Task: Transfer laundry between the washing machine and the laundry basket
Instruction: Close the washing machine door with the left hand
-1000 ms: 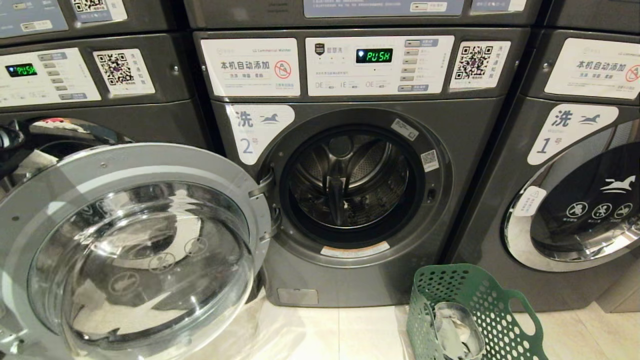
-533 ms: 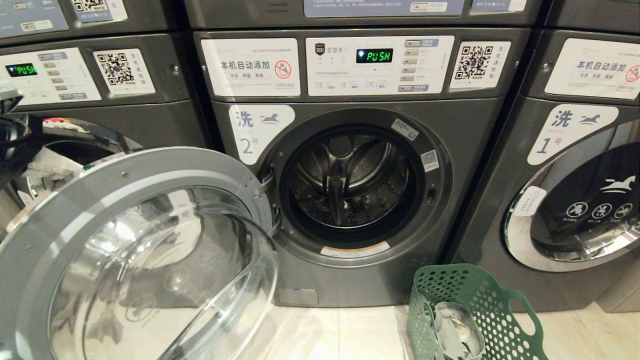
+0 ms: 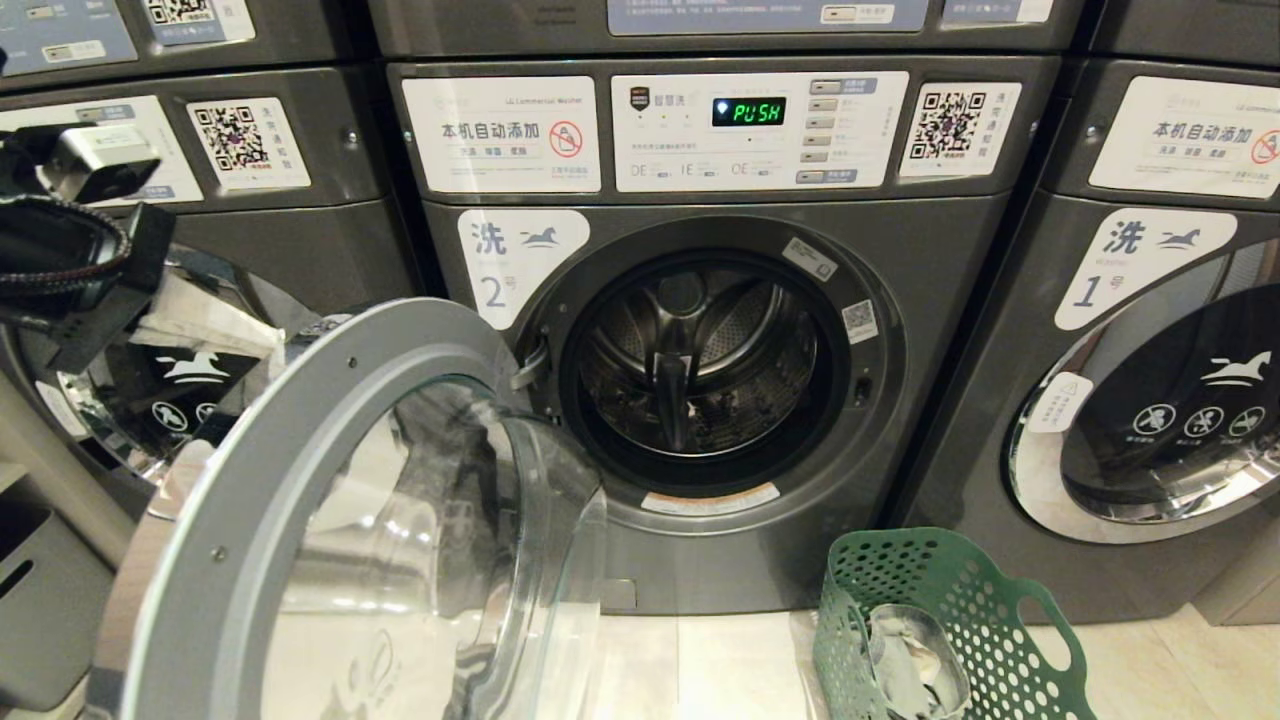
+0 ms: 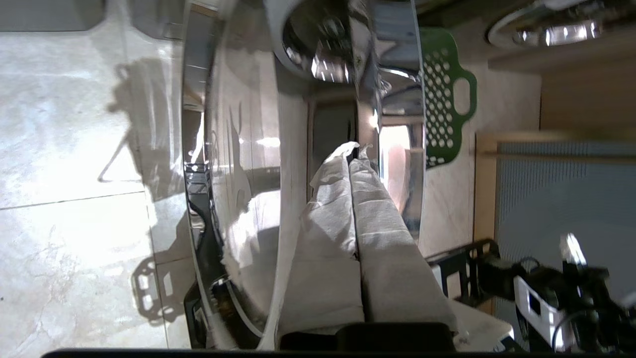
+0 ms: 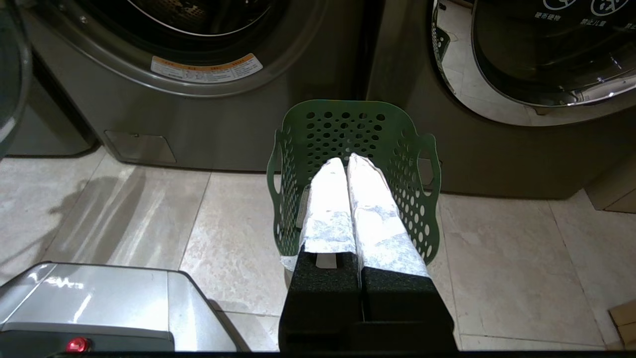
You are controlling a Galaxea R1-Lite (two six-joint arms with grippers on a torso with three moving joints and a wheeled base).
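Observation:
The washing machine (image 3: 720, 400) marked 2 stands in the middle with its drum (image 3: 695, 360) empty. Its round glass door (image 3: 380, 540) hangs half open, sticking out toward me at the lower left. My left arm (image 3: 70, 240) reaches in from the upper left behind that door. The left gripper (image 4: 354, 149) is shut and empty, its cloth-wrapped fingers lying along the door's chrome rim (image 4: 397, 124). The green laundry basket (image 3: 1000, 620) sits on the floor at the lower right with pale laundry (image 3: 910, 670) inside. My right gripper (image 5: 346, 161) hangs shut and empty over the basket (image 5: 348, 124).
A same-looking machine marked 1 (image 3: 1150, 400) stands to the right with its door shut, and another machine (image 3: 200, 250) stands to the left. Pale floor tiles (image 5: 149, 214) lie in front. My grey base (image 5: 99, 308) shows low in the right wrist view.
The door has swung away from the left machine and now stands more edge-on to me. My left arm has come into view at the upper left and moved right. The right arm is still.

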